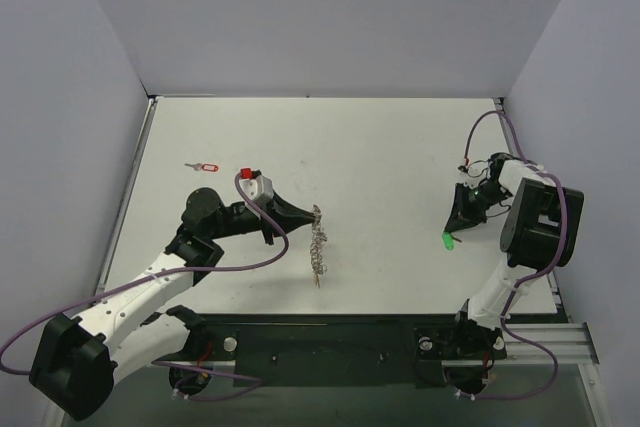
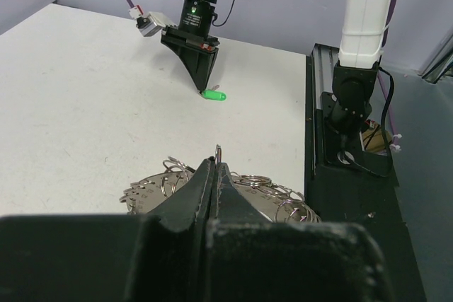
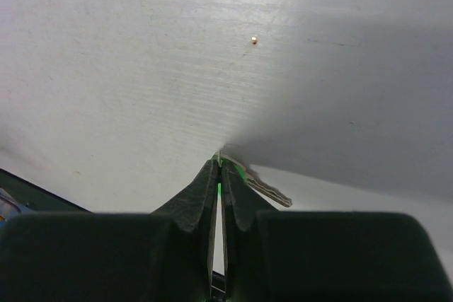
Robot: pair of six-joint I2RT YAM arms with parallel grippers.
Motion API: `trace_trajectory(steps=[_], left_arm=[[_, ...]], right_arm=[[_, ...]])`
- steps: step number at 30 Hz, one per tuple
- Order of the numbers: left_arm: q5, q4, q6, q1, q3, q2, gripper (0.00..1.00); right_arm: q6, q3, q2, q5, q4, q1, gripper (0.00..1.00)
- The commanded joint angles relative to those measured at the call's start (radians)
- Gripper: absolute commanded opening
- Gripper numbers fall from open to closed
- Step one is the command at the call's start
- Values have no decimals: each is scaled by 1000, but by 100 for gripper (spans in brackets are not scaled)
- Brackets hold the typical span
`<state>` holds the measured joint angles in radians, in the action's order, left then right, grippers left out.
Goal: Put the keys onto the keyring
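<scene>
The keyring [image 1: 318,245] is a silvery toothed plate hung with small rings, held up in the air over mid-table. My left gripper [image 1: 305,219] is shut on it; in the left wrist view the fingertips [image 2: 212,175] pinch one small ring above the plate [image 2: 152,190]. The green key [image 1: 449,241] lies on the table at the right. My right gripper [image 1: 454,229] points down onto it, shut on it; in the right wrist view green shows between the pads [image 3: 207,182] and the silver blade [image 3: 270,192] sticks out to the right. The red key [image 1: 205,166] lies alone at the far left.
The black base rail [image 1: 330,347] runs along the near edge. Grey walls close in the white table [image 1: 380,147] on three sides. The right arm's white link [image 2: 368,12] stands beside the rail in the left wrist view.
</scene>
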<state>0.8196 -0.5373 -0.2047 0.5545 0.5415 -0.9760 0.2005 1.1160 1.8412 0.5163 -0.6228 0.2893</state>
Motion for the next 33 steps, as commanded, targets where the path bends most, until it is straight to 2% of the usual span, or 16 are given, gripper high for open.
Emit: trace_trajectory(steps=[1, 5, 7, 8, 9, 10, 11, 12, 13, 15, 18, 21, 25, 30, 33], left_arm=[[10, -39, 16, -5, 57, 28, 0], [10, -41, 21, -5, 55, 34, 0], [6, -43, 25, -5, 51, 39, 0], [4, -43, 28, -5, 49, 40, 0], [1, -44, 34, -5, 45, 45, 0], [1, -44, 40, -5, 46, 48, 0], [0, -47, 44, -5, 41, 53, 0], [0, -50, 47, -5, 40, 57, 0], [-2, -64, 47, -5, 34, 62, 0], [-2, -84, 45, -5, 26, 71, 0], [-4, -128, 15, -5, 12, 86, 0], [-14, -267, -53, -2, -6, 83, 0], [-19, -378, -133, 13, 18, 57, 0], [-31, -268, 35, 77, 103, 37, 0], [-25, -332, 79, 79, 98, 11, 0]], right_arm=[[98, 39, -81, 114, -93, 5, 0], [261, 30, -193, 244, -141, -22, 0], [405, 41, -255, 330, -219, -33, 0], [528, 47, -292, 379, -263, -36, 0], [683, 74, -307, 407, -355, -41, 0], [753, 121, -333, 445, -426, -42, 0], [922, 146, -341, 459, -562, -45, 0], [1015, 204, -349, 479, -625, -47, 0], [1168, 238, -350, 491, -775, -47, 0], [1321, 324, -339, 496, -947, -52, 0], [1312, 372, -407, 444, -950, -78, 0], [1289, 413, -453, 331, -948, -180, 0], [1226, 514, -507, 310, -950, -277, 0], [1180, 610, -565, 350, -937, -398, 0], [1171, 569, -611, 363, -902, -478, 0]])
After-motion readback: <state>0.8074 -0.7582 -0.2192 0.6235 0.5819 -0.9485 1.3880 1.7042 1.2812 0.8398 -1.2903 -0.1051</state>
